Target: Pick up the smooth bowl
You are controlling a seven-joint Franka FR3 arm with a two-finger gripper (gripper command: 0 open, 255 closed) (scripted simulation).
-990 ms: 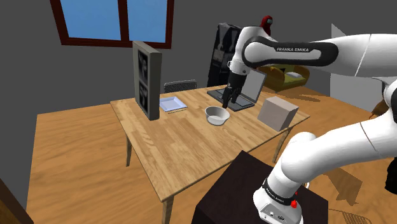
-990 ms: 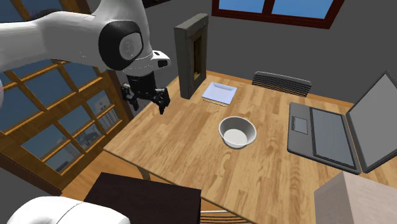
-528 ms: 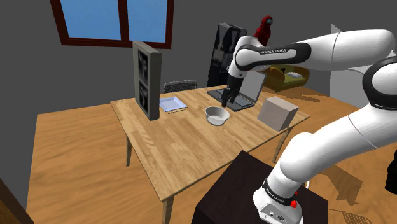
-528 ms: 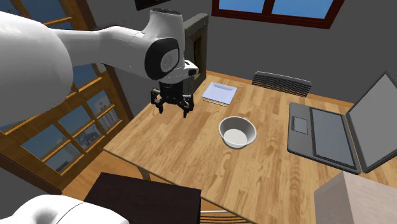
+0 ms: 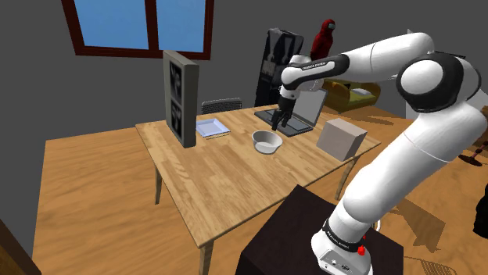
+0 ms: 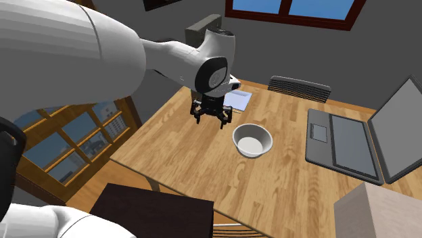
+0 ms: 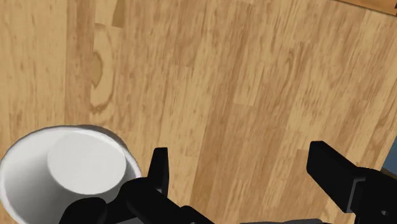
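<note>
Over the last second my arm has swung in from beyond the edge of the surface [image 6: 177, 150], and my pincer [image 6: 212, 116] now hangs over bare wood just short of the white bowl [image 6: 252, 140]. That puts the approach nearly done, I judge, with a short sideways shift and a descent left. My fingers stand wide apart and hold nothing; in the wrist view the bowl [image 7: 67, 168] lies outside one finger, not between the two. It sits near the middle of the surface, upright with its mouth facing up. Being round, it has no long axis, so any stretch of rim should serve.
</note>
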